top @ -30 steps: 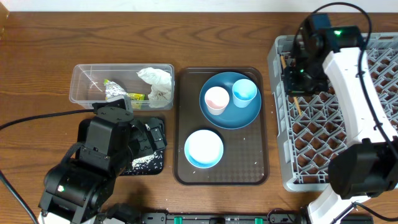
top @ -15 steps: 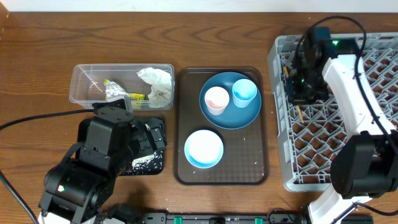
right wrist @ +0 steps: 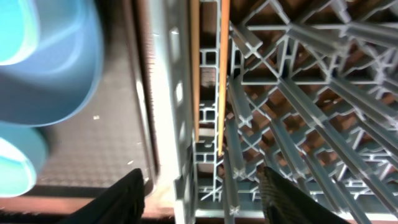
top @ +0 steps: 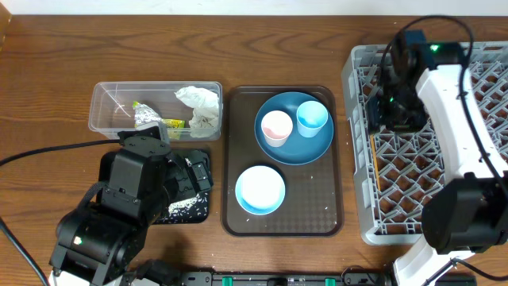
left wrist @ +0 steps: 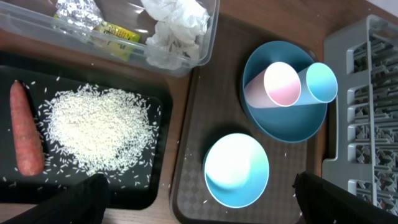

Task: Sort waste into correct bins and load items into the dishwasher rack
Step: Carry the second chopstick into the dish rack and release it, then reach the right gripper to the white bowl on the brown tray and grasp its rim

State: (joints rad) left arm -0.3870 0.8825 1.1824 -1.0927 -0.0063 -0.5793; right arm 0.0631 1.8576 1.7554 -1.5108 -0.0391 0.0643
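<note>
**Chopsticks laid in the rack, crockery not yet loaded**

At the lower left of the overhead frame, the left claw hovers wide open and empty over the black tray. Rice and a carrot lie there as food waste. Mid-frame, the brown tray carries the bowl, then the blue plate with the pink cup and blue cup standing on it. At the upper left, the clear tub holds paper and foil, apart from the food. At the upper right, the right claw hangs over the rack's left edge with its fingers spread, gripping nothing. The chopsticks lie side by side along a channel there, seemingly so they cannot slip through the lattice.
</note>
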